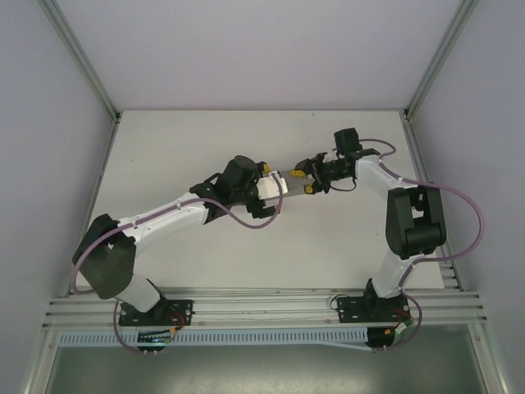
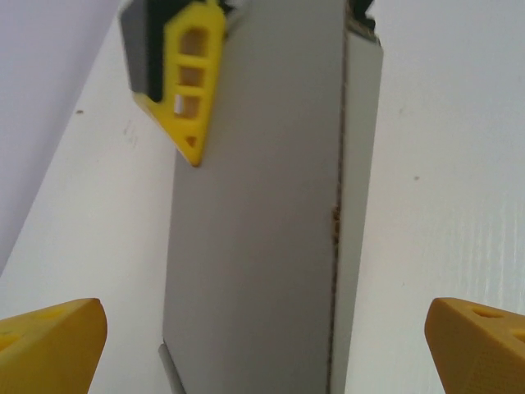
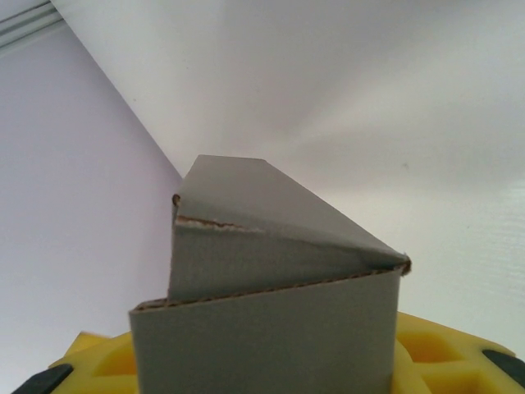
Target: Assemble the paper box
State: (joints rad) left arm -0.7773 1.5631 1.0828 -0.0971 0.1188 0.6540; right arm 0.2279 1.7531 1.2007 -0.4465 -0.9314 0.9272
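Observation:
The paper box is a grey cardboard piece folded into a long, narrow shape, held above the middle of the table between the two arms. My right gripper is shut on its right end. In the right wrist view the box rises from between the yellow fingers, its folded flaps showing torn brown edges. My left gripper stands open around the other end. In the left wrist view its yellow fingertips sit wide to either side of the box, clear of it, with the right gripper's finger at the far end.
The white table lies below, with lilac enclosure walls at the left, right and back. Aluminium rails run along the near edge by the arm bases. Purple cables loop beside both arms.

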